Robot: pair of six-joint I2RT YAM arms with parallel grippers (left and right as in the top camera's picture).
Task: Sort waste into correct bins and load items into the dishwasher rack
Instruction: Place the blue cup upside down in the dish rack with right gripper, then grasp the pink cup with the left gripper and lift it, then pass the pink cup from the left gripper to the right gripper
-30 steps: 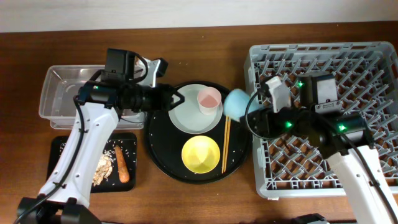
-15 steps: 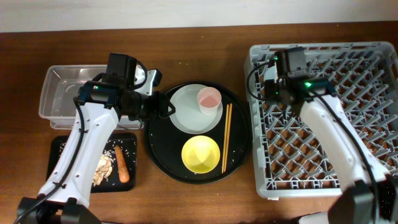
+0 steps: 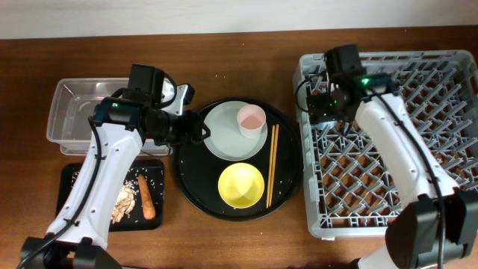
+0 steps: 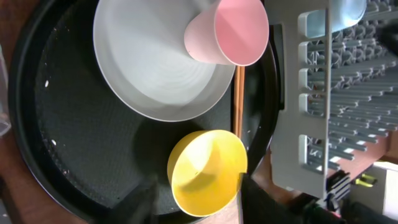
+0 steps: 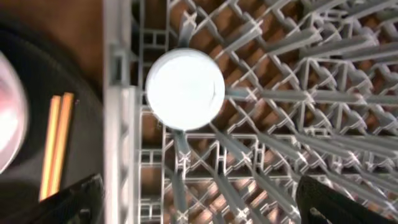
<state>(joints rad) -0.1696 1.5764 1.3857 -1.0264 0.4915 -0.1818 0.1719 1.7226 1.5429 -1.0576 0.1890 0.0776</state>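
Seen from above, two robot arms work at a wooden bench (image 3: 239, 60). The small blue cup (image 5: 185, 89) sits among the pegs in the grey dishwasher rack (image 3: 388, 187), in the corner just beside the round black tray (image 3: 194, 187). The arm hides it from overhead. The right claw (image 5: 199, 186) hangs above it, fingers spread wide and holding nothing.

The left claw (image 3: 196, 128) hovers at the left edge of the pale plate (image 3: 224, 138), fingers apart and empty. The pink cup (image 3: 251, 119) stands on the plate. The yellow bowl (image 3: 241, 185) and the chopsticks (image 3: 272, 164) lie on the round tray. The carrot piece (image 3: 147, 198) and the scraps (image 3: 123, 203) sit in the shallow black tray (image 3: 71, 179), below the clear tub (image 3: 75, 112).
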